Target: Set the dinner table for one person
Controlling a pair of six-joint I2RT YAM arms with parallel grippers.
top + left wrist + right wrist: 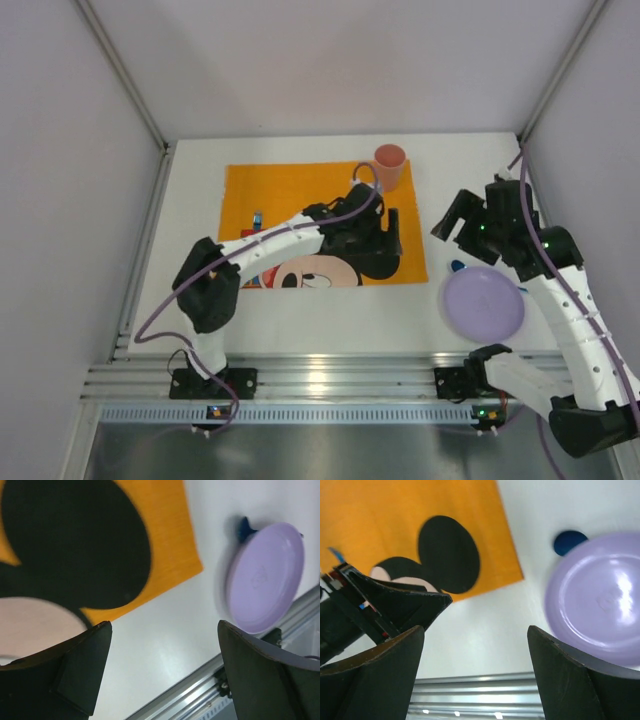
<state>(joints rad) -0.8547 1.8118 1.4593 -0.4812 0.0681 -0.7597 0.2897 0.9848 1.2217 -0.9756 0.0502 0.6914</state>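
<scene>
Both pincers hang wide apart and empty above the counter (300,315). The purple plate (483,302) lies on bare counter beside the orange placemat (300,195). It is near the right pincer (476,630), on its right finger's side. From the left pincer (164,627) it sits farther off, to the right, past the mat's corner, so I judge the right arm the nearer one. The plate is round and has no long axis, so any stretch of rim should serve. A small dark-blue thing (568,541) peeks from under its far rim, too hidden to name. A pink cup (390,165) stands just beyond the left pincer, at the mat's far corner.
</scene>
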